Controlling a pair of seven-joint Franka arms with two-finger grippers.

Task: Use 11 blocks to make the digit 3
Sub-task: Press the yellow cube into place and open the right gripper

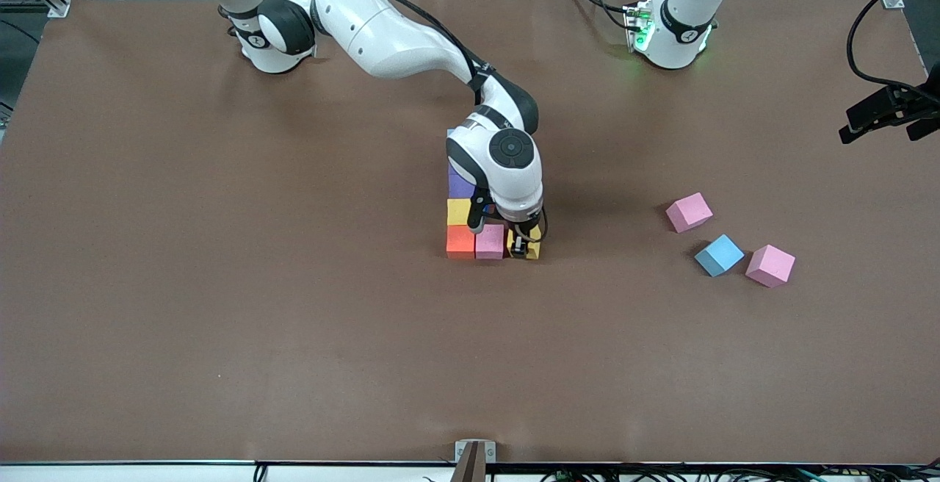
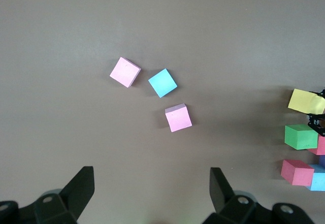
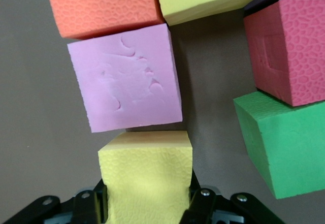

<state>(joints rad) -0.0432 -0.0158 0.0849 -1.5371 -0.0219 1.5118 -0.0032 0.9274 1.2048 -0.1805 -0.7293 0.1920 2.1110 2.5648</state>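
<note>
High front camera, two downward wrist cameras

Two glossy white Franka arms with black joint bands, round black caps and trailing black cables end in black two-fingered claws.

Even, bright overhead light is falling on the matte brown counter (image 1: pixel 220 283), casting soft shadows beside the arms; no glare is showing.

Right hand (image 1: pixel 519 245) clamps yellow block (image 1: pixel 530 245) beside pink block (image 1: pixel 490 241) and orange block (image 1: pixel 460 241)
</note>
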